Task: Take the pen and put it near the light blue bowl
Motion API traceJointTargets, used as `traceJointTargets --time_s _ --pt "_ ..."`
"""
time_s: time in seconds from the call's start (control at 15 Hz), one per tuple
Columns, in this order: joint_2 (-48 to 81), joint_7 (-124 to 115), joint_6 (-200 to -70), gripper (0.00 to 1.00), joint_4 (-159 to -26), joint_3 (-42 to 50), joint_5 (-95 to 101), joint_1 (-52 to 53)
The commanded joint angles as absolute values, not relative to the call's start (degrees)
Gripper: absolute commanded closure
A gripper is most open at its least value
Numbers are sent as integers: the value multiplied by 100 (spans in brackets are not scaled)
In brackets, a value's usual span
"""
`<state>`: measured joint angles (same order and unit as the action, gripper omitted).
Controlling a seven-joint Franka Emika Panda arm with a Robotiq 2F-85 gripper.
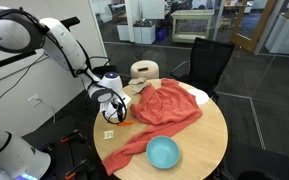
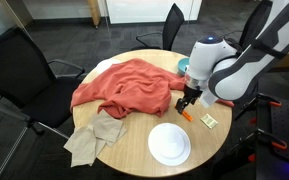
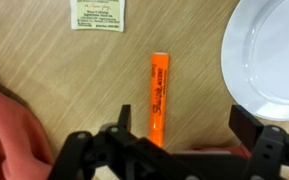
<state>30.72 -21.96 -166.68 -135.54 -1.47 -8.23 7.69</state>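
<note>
Your tool (image 3: pixel 182 120) hangs wide open and empty astride the pen (image 3: pixel 159 95), which lies flat on the bench (image 3: pixel 44 75), the light blue bowl (image 1: pixel 163 152) well apart from it, so grasping and carrying remain.

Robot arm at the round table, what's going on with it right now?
The gripper hangs open just above the orange pen, which lies flat on the table between the red cloth and the white plate. Its fingers straddle the pen's end, but nothing is gripped yet. The light blue bowl sits elsewhere on the table.
</note>
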Motion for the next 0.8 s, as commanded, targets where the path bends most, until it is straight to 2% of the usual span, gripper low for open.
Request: traceJointTargets --time_s 0.0,0.53,0.6,0.73 --pt "3373 -2353 -16916 0 -13381 110 -923 1044" --pt "3970 -2500 -17074 0 -12982 587 -888 1514" --pt "4035 -2527 -17074 25 -12930 669 -870 1597" --pt "4129 -2579 -17058 34 -12845 762 -880 1701"
